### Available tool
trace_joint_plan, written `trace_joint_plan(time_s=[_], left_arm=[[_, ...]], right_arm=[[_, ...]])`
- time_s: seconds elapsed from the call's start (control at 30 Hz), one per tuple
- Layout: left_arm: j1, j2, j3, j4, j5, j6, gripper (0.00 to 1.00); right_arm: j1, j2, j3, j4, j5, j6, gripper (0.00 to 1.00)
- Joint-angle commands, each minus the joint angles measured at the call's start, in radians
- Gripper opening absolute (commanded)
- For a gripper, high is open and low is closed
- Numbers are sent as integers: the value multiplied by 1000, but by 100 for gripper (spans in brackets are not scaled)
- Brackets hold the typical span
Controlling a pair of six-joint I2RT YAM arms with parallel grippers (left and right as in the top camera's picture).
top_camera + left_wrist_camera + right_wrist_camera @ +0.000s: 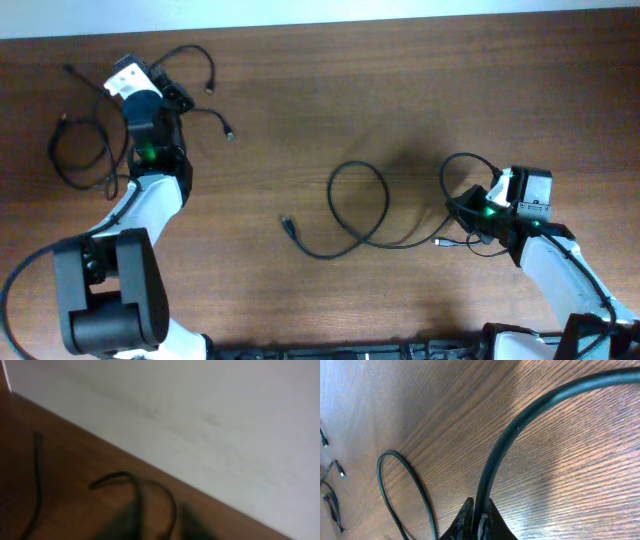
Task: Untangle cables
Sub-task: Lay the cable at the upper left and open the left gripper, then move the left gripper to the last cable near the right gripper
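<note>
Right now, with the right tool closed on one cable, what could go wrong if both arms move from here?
1. The right tool is shut on a cable. A hard pull might tighten the loop in the middle of the table, which seems to run toward it.
2. The coil lies close beside the left arm, which may snag or drag it.
3. The left wrist view is blurred, so a grasp there would be hard to check.

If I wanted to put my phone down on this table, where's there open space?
Bare: the top-right stretch of the table, above the middle cable loop and the right hand; also the strip between that loop and the left arm. Crowded: around the left arm, ringed by cables.
</note>
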Motion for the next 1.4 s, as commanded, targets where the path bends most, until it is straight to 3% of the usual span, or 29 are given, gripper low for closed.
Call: trace_joint_plan(time_s=[0.0, 0.17, 0.33, 0.47, 0.6, 0.87, 0.9, 0.93, 0.97, 1.07, 1.17, 1.37], left_arm=[[1, 0, 10, -33, -7, 6, 99], [-7, -119, 12, -136, -6, 5, 99], [-45, -297, 18, -399, -7, -29, 99], [-117, -423, 18, -665, 36, -163, 99], [-208, -433, 18, -743, 275, -166, 99], [-335, -426, 18, -813, 343, -162, 99], [-348, -426, 18, -821, 348, -158, 99], [-370, -426, 18, -843, 357, -124, 99], [-382, -426, 18, -855, 377, -85, 99], [-430, -424, 18, -879, 454, 50, 99], [-501, -410, 17, -901, 466, 185, 99], [-656, -304, 17, -887, 466, 425, 99]], right_arm=[[-3, -10, -2, 0, 2, -14, 7], [-3, -10, -2, 0, 2, -14, 10], [-3, -10, -2, 1, -19, -14, 10], [-3, -10, -2, 2, -137, -15, 9], [49, -10, -2, 74, -241, -14, 9], [304, -10, -2, 388, -161, -1, 10], [323, -10, -2, 418, -144, -1, 17], [330, -11, -1, 461, -129, 1, 50], [321, -12, 1, 472, -129, 1, 69], [257, -33, 10, 472, -135, 30, 91], [122, -89, 10, 457, -188, 69, 97], [-125, -199, 10, 336, -326, 64, 99]])
